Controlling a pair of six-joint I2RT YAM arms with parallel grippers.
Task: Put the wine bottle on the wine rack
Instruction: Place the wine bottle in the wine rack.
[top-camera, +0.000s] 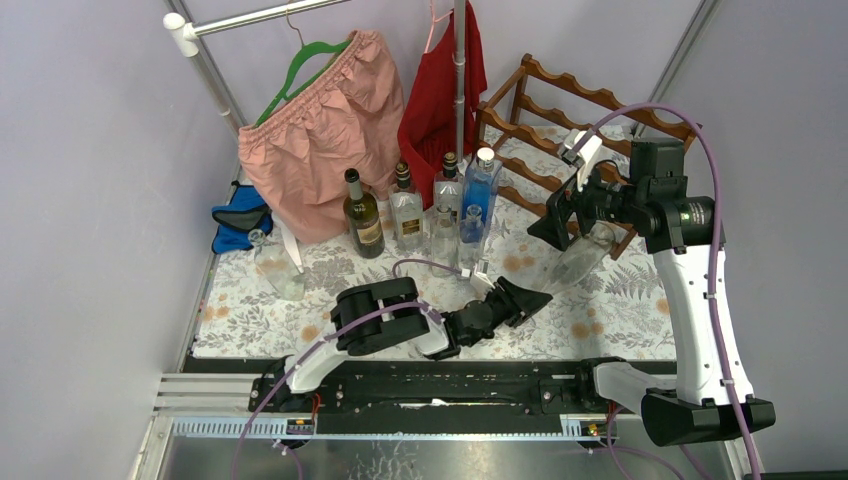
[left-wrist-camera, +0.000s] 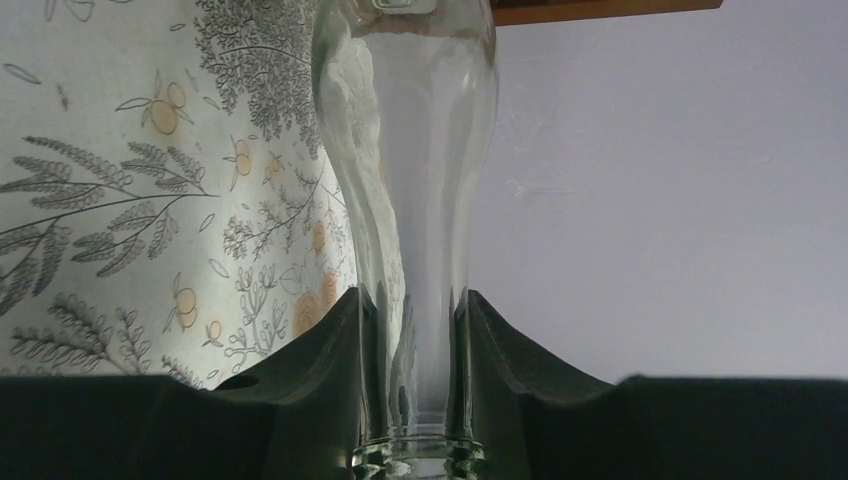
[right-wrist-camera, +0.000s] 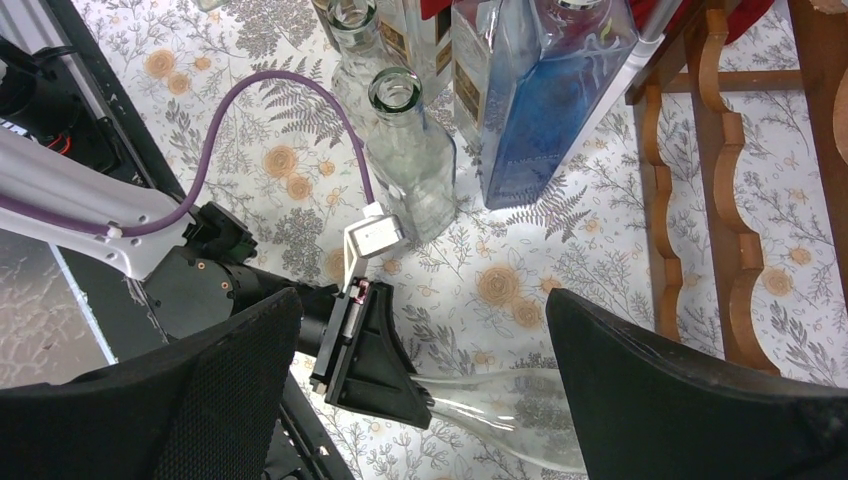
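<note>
The wine bottle (top-camera: 585, 255) is clear, empty glass and lies nearly level just above the flowered cloth, with its body toward the wine rack (top-camera: 560, 110). My left gripper (top-camera: 535, 298) is shut on its neck; in the left wrist view the black fingers (left-wrist-camera: 340, 350) press both sides of the neck (left-wrist-camera: 415, 330) just past the lip. My right gripper (top-camera: 572, 205) hangs open above the bottle's body (right-wrist-camera: 540, 405), its two wide pads (right-wrist-camera: 230, 380) apart and touching nothing. The reddish-brown rack (right-wrist-camera: 700, 200) stands just behind the bottle's base.
Several upright bottles stand at the back middle: a dark one (top-camera: 363, 215), clear ones (top-camera: 408, 210) and a blue one (top-camera: 480, 190). Another clear bottle (top-camera: 283, 270) stands at the left. Pink shorts (top-camera: 320, 130) and a red garment (top-camera: 435, 90) hang behind.
</note>
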